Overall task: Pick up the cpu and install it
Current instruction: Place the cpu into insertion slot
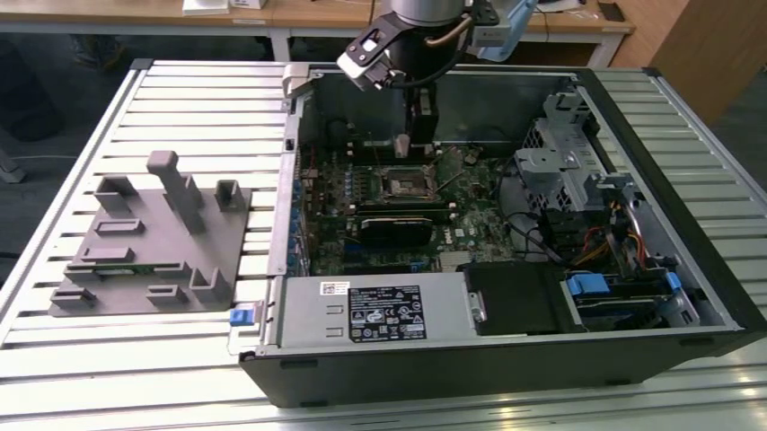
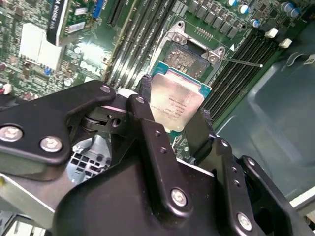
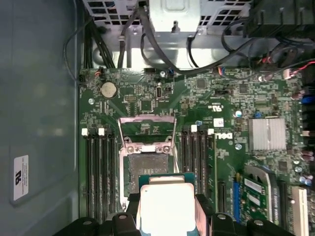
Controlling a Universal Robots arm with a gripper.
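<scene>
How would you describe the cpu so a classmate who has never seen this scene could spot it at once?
Find the open computer case and the green motherboard inside it. Near its open socket, the black gripper holds the cpu in its jaws: the only small flat square with a pale silvery top.

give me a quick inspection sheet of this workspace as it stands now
surface: slatted metal table, open computer case lying on it
job's things: cpu held near the motherboard socket, not seated
clutter: grey fixture block beside the case, on the exterior view's left
grippers: gripper shut on the cpu, inside the case
cables: black cables at the board edge; coloured cables by the drive bay
surroundings: wooden desks beyond the table
</scene>
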